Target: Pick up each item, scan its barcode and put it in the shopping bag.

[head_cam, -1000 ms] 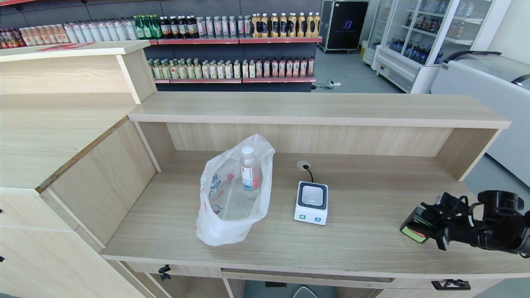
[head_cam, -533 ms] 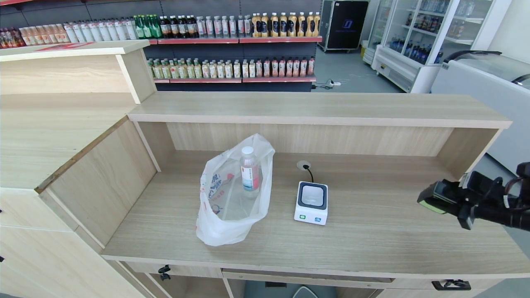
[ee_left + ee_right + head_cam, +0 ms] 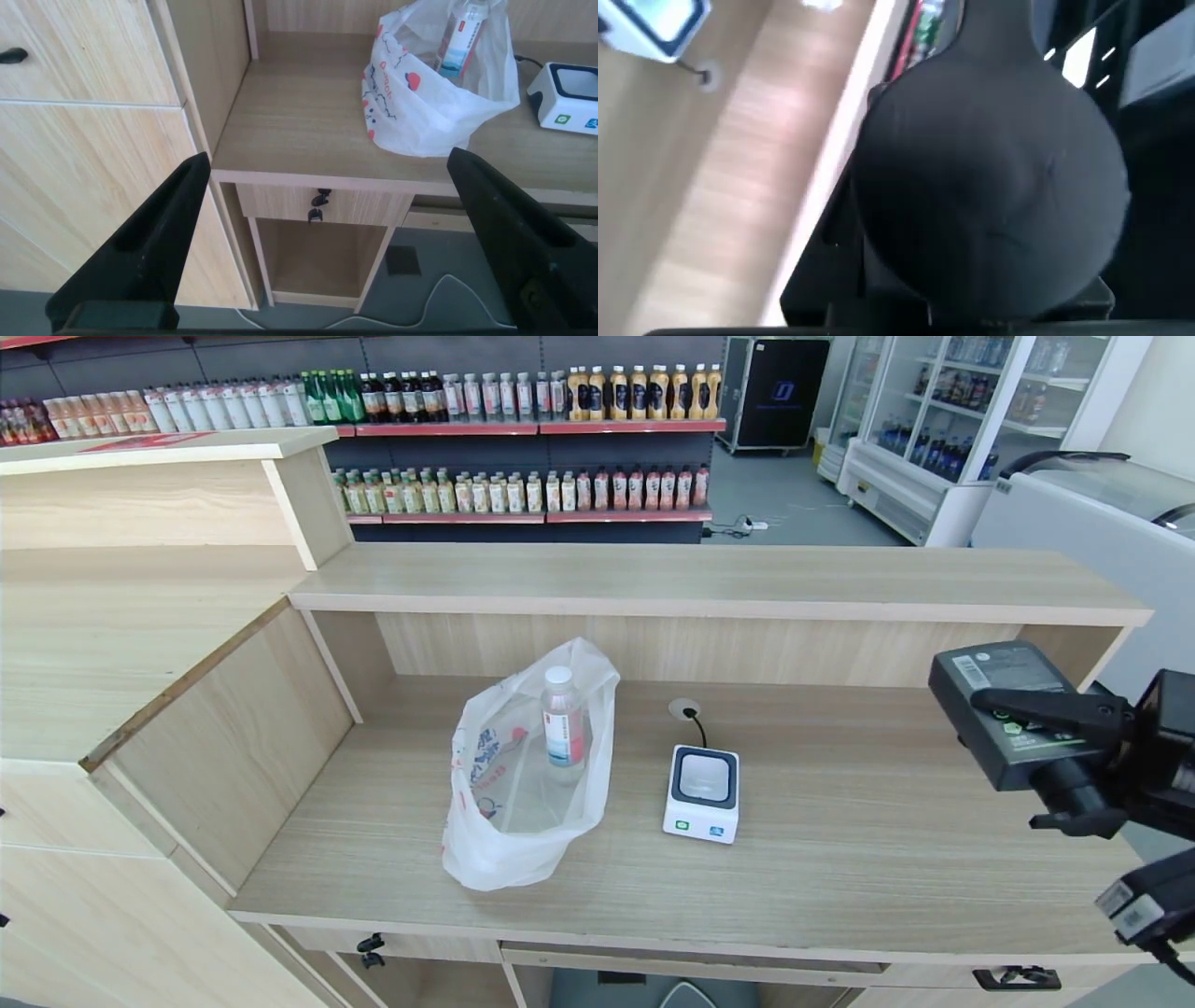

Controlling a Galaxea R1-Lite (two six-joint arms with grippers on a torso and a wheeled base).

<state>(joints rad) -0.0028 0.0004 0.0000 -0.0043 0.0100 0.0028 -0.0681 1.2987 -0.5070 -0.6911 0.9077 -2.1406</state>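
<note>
A white plastic shopping bag (image 3: 523, 784) stands open on the wooden counter (image 3: 840, 877), with a clear bottle (image 3: 564, 719) upright inside it. Just right of the bag sits a small white barcode scanner (image 3: 702, 793), window facing up. At the counter's right end, my right gripper (image 3: 1032, 719) is shut on a dark box (image 3: 999, 709), held well above the surface, its labelled face up. In the right wrist view a dark item (image 3: 990, 187) sits close before the camera. My left gripper (image 3: 322, 271) hangs open above the counter's front edge, left of the bag (image 3: 420, 103).
A raised ledge (image 3: 709, 583) runs along the counter's back, and a tall wooden side wall (image 3: 224, 737) closes its left end. The scanner's cable goes into a hole (image 3: 684, 708) behind it. Drawers (image 3: 322, 201) sit under the front edge.
My right arm has lifted the dark box from low over the counter's right front to well above it, turning its labelled face upward. Bag, bottle and scanner have not moved.
</note>
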